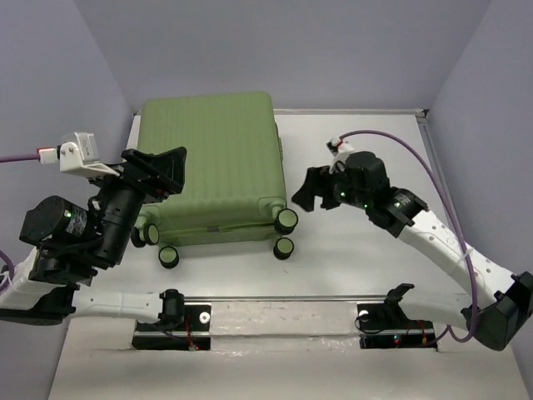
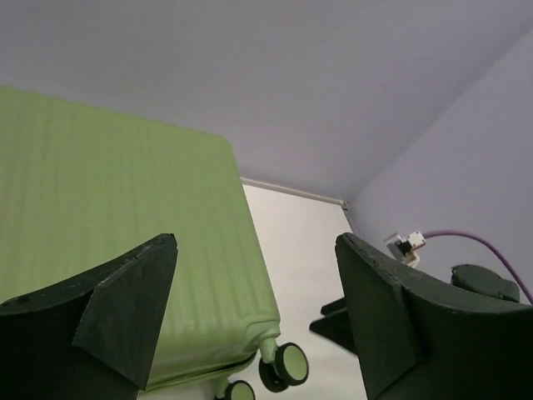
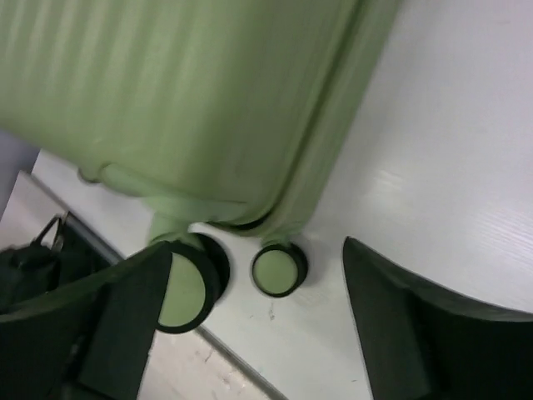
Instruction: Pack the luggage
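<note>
The luggage [image 1: 208, 162] is a light-green ribbed hard-shell suitcase lying flat and closed at the back left of the white table, its black wheels [image 1: 286, 221] pointing toward the near edge. My left gripper [image 1: 162, 171] hovers over the suitcase's left side, open, with nothing between its fingers. In the left wrist view the green shell [image 2: 108, 217] fills the left and the gripper [image 2: 256, 242] stands wide apart. My right gripper [image 1: 306, 193] is open just right of the suitcase's wheeled corner. The right wrist view shows the shell [image 3: 191, 92] and two wheels [image 3: 279, 268] ahead of that open gripper [image 3: 256, 248].
Lavender walls enclose the table [image 1: 358, 150] at the back and sides. A metal rail [image 1: 283, 304] with both arm bases runs along the near edge. A purple cable [image 1: 400, 142] loops above the right arm.
</note>
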{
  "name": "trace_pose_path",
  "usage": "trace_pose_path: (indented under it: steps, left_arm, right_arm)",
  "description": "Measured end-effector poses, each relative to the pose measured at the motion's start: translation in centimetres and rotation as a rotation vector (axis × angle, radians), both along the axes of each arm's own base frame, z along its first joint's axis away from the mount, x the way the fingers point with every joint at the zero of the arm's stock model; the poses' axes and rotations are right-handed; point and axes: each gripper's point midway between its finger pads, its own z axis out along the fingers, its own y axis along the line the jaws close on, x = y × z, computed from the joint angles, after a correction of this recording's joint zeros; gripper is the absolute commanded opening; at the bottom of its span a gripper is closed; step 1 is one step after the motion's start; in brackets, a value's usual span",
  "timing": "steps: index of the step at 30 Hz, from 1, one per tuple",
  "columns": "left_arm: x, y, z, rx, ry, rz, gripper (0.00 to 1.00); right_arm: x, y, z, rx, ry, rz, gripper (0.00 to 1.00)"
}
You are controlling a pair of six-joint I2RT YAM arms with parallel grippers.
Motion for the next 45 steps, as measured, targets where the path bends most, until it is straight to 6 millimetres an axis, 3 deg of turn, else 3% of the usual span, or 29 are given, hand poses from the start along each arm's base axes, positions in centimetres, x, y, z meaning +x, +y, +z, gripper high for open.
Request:
trace_pose_path:
  steps: [3, 6, 8, 10, 13, 14, 15, 17, 18, 19, 21, 23, 25, 27, 29, 31, 32, 33, 36, 37, 39, 42, 44, 45]
  left_arm:
    - [0.3, 0.4, -0.1, 0.012, 0.006, 0.046, 0.99]
    - [2.0, -0.8, -0.4, 0.084, 0.001, 0.118, 0.99]
    - [5.4, -2.4, -1.1, 0.149, 0.003, 0.169, 0.99]
    - [9.0, -3.2, -3.4, 0.207, 0.038, 0.188, 0.99]
    - [14.5, -2.5, -8.7, 0.296, 0.166, 0.203, 0.99]
    - [15.9, -1.3, -10.1, 0.307, 0.211, 0.223, 0.99]
    - [17.0, -0.2, -11.1, 0.31, 0.248, 0.231, 0.99]
    - [18.5, 3.9, -12.4, 0.279, 0.308, 0.292, 0.99]
    - [18.7, 5.2, -12.5, 0.256, 0.319, 0.299, 0.99]
    - [18.7, 7.6, -12.3, 0.232, 0.322, 0.346, 0.99]
    - [18.2, 10.8, -11.7, 0.179, 0.313, 0.393, 0.99]
    - [17.4, 12.4, -10.9, 0.146, 0.295, 0.42, 0.99]
    - [16.9, 12.3, -10.2, 0.124, 0.269, 0.402, 0.99]
    - [16.4, 11.5, -10.0, 0.107, 0.254, 0.362, 0.99]
    - [16.4, 10.8, -10.3, 0.089, 0.258, 0.327, 0.99]
    - [16.6, 10.2, -10.9, 0.071, 0.27, 0.293, 0.99]
    - [16.7, 9.9, -11.2, 0.064, 0.277, 0.279, 0.99]
    - [16.8, 9.6, -11.5, 0.056, 0.282, 0.264, 0.99]
    - [17.4, 9.0, -12.5, 0.043, 0.306, 0.23, 0.99]
    - [17.6, 8.9, -12.7, 0.04, 0.311, 0.225, 0.99]
    - [18.2, 8.9, -13.1, 0.039, 0.317, 0.221, 0.99]
    - [19.8, 9.1, -14.1, 0.04, 0.341, 0.228, 0.99]
    - [21.8, 9.4, -15.0, 0.044, 0.376, 0.243, 0.99]
    - [23.5, 9.5, -15.7, 0.046, 0.398, 0.244, 0.99]
  right_arm:
    - [-2.7, 4.7, 0.7, -0.016, -0.011, 0.165, 1.0]
    - [-4.3, 7.6, 0.6, -0.032, -0.01, 0.253, 1.0]
    - [-4.6, 8.2, 0.0, -0.051, -0.001, 0.263, 1.0]
    - [-4.8, 8.7, -1.2, -0.083, 0.017, 0.266, 1.0]
    - [-4.4, 9.2, -3.5, -0.147, 0.052, 0.249, 1.0]
    - [-4.2, 9.2, -4.7, -0.182, 0.066, 0.235, 0.98]
    - [-3.8, 9.2, -5.8, -0.216, 0.079, 0.217, 0.91]
    - [-3.3, 8.8, -7.9, -0.28, 0.109, 0.188, 0.81]
    - [-3.2, 8.7, -8.5, -0.298, 0.12, 0.174, 0.69]
    - [-3.0, 8.5, -9.1, -0.317, 0.124, 0.159, 0.36]
    - [-2.6, 8.6, -9.2, -0.327, 0.121, 0.128, 0.13]
    - [-2.5, 8.3, -9.2, -0.329, 0.124, 0.11, 0.07]
    - [-2.3, 7.9, -9.0, -0.317, 0.116, 0.084, 0.07]
    - [-1.5, 6.5, -8.5, -0.289, 0.107, 0.042, 0.07]
    - [0.0, 3.3, -8.3, -0.243, 0.114, -0.008, 0.07]
    - [2.3, -2.4, -8.1, -0.23, 0.118, -0.116, 0.19]
    - [3.4, -5.4, -8.0, -0.236, 0.114, -0.182, 0.26]
    - [4.2, -8.4, -8.0, -0.246, 0.12, -0.25, 0.5]
    - [5.3, -16.6, -7.6, -0.275, 0.159, -0.488, 0.93]
    - [5.6, -18.1, -7.1, -0.272, 0.155, -0.546, 0.95]
    - [6.5, -20.6, -5.2, -0.266, 0.119, -0.639, 0.96]
    - [7.1, -21.1, -2.3, -0.246, 0.047, -0.672, 0.92]
    - [6.7, -21.2, 0.0, -0.223, -0.01, -0.683, 0.62]
    - [6.4, -21.1, 1.1, -0.211, -0.039, -0.683, 0.26]
